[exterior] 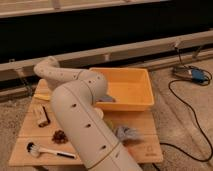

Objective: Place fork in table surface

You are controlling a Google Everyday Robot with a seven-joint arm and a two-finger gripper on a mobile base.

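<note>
The wooden table surface is a light-brown plank top holding an orange-yellow tub at its back right. My white arm rises from the bottom centre, bends at an elbow over the table's back left and reaches right. My gripper shows only as a grey tip at the tub's front left part, mostly hidden behind the arm. I cannot make out a fork; it is hidden or out of view.
On the table lie a brush with a white head, a dark brown clump, a brown-and-white bar, a yellow item and a grey crumpled thing. A cable and a blue device lie on the floor at right.
</note>
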